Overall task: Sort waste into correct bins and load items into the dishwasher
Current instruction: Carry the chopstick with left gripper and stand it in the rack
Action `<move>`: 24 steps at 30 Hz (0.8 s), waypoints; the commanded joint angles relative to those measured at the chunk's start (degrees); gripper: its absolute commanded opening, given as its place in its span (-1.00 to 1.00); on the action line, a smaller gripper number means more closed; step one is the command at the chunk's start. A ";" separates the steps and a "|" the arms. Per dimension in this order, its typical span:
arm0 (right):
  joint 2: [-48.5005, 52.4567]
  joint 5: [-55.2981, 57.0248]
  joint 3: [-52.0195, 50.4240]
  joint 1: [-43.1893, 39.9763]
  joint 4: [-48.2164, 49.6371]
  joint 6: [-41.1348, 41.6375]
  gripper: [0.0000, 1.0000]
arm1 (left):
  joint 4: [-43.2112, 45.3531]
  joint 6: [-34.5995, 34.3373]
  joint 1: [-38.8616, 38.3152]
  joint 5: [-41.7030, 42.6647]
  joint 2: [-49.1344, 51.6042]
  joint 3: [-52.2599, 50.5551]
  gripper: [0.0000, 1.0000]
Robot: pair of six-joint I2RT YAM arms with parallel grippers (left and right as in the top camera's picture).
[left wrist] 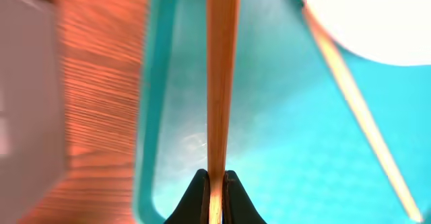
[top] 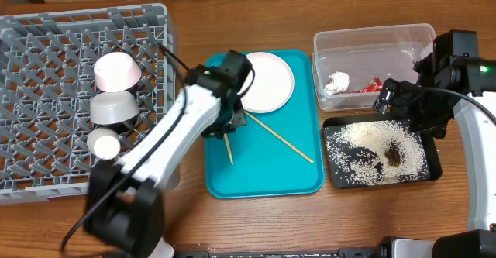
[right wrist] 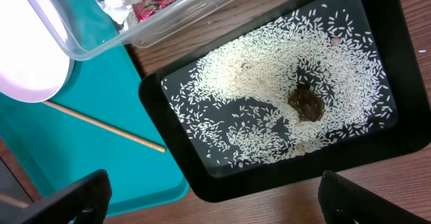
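Chopstick (left wrist: 222,69) pinched inside left gripper (left wrist: 214,178).

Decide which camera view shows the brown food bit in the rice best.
The right wrist view: the brown food bit sits large and sharp among the rice grains in the black tray. The overhead view shows it only as a small dark smudge. The left wrist view misses it.

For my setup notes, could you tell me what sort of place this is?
Likely a staged dish-clearing bench: a wooden table holds a grey dish rack, a teal tray and a black tray of rice.
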 commanded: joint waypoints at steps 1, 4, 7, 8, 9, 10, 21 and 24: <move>-0.83 -0.28 0.61 0.26 0.26 -0.22 1.00 | -0.35 3.32 2.56 -6.38 -5.11 0.33 -0.92; -0.83 -0.28 0.61 0.26 0.28 -0.22 1.00 | 0.37 8.83 6.78 -6.47 -7.78 0.33 -0.92; -0.83 -0.31 0.61 0.26 0.28 -0.22 1.00 | 1.62 15.98 11.67 -6.47 -8.39 0.33 -0.92; -0.83 -0.31 0.61 0.26 0.28 -0.22 1.00 | 1.86 18.29 13.38 -6.47 -8.37 0.33 -0.92; -0.83 -0.31 0.61 0.26 0.28 -0.22 1.00 | 2.10 20.35 15.02 -6.49 -8.20 0.33 -0.92; -0.83 -0.31 0.61 0.26 0.28 -0.22 1.00 | 2.32 21.73 16.37 -6.47 -8.15 0.33 -0.92; -0.83 -0.31 0.61 0.26 0.31 -0.22 1.00 | 7.93 32.28 24.57 -5.79 -7.93 0.26 -0.92; -0.83 -0.31 0.61 0.26 0.31 -0.22 1.00 | 8.46 32.26 24.57 -5.84 -7.26 0.26 -0.92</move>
